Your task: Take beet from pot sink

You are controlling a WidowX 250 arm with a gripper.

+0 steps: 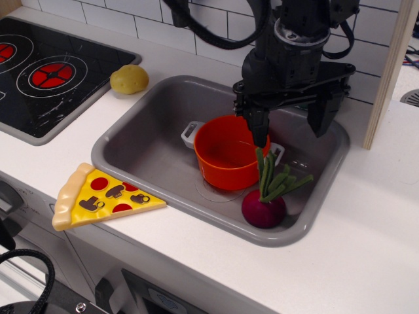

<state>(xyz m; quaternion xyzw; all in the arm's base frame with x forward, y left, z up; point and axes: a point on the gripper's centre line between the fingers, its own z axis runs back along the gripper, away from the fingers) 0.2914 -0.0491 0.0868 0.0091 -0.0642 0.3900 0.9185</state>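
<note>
The beet (264, 208), a dark magenta bulb with green stalks (275, 175), lies on the floor of the grey sink (141, 140) at its front right, right beside the orange-red pot (226, 152). The pot stands upright in the sink's middle and looks empty inside. My gripper (289, 127) hangs open above the sink, over the pot's right rim and the beet's stalks. Its left finger (256, 127) ends just above the stalks and its right finger (322, 118) is spread wide. It holds nothing.
A yellow potato (129, 79) lies on the counter left of the sink. A toy pizza slice (101, 196) lies on the counter at the sink's front left corner. The black stovetop (46, 72) is at far left. A wooden panel (393, 65) stands at right.
</note>
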